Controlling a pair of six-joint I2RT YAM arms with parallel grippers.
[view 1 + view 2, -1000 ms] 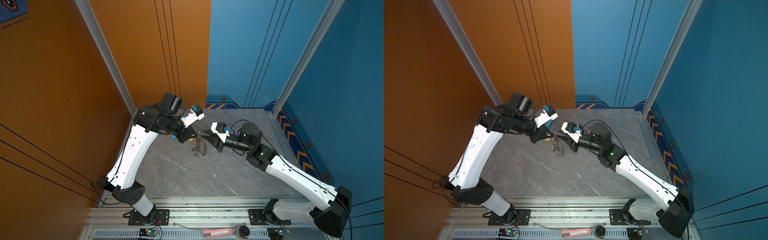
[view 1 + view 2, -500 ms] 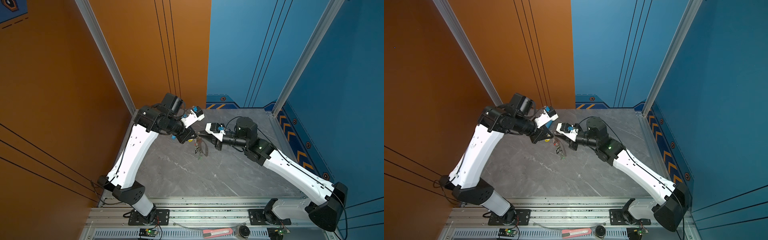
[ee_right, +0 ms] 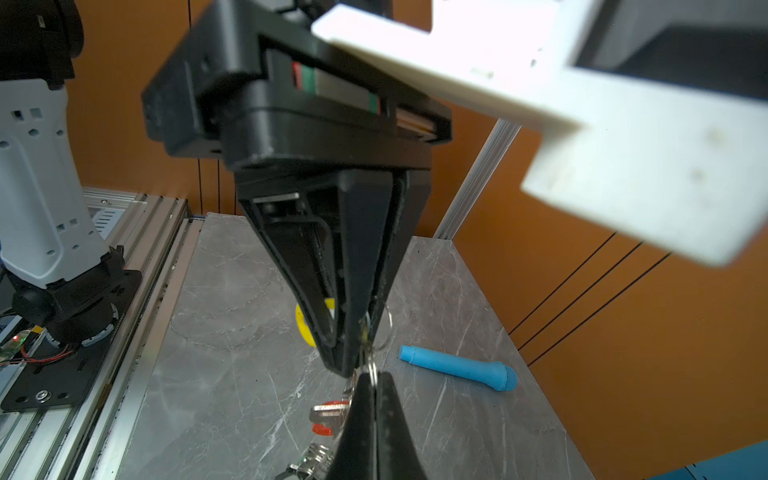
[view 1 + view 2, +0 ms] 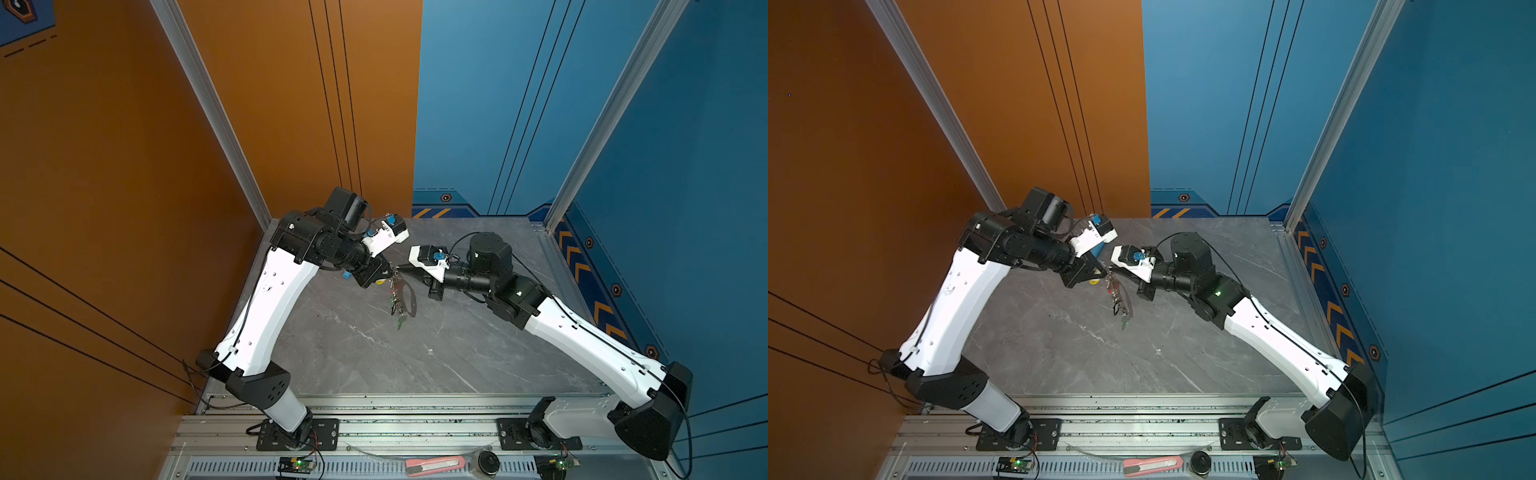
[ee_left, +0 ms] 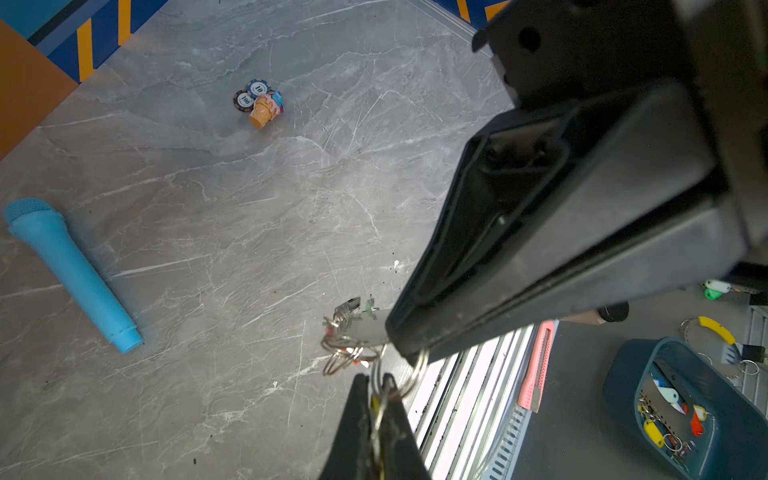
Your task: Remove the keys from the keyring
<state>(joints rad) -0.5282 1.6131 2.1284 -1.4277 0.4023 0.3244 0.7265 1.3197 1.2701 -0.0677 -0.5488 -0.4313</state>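
Left wrist view shows left gripper [image 5: 375, 380] and right gripper [image 5: 400, 352] each clamped on one split ring [image 5: 417, 370]; keys [image 4: 393, 300] hang bunched on the keyring [image 4: 413, 300]; removal seems largely undone.

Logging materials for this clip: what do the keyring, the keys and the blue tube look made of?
The keyring: grey metal loop by its look, dull sheen; its split rings glint silver. The keys: shiny silver metal, with coloured, probably plastic, tags. The blue tube: matte light blue, likely rubber or soft plastic, no glare.
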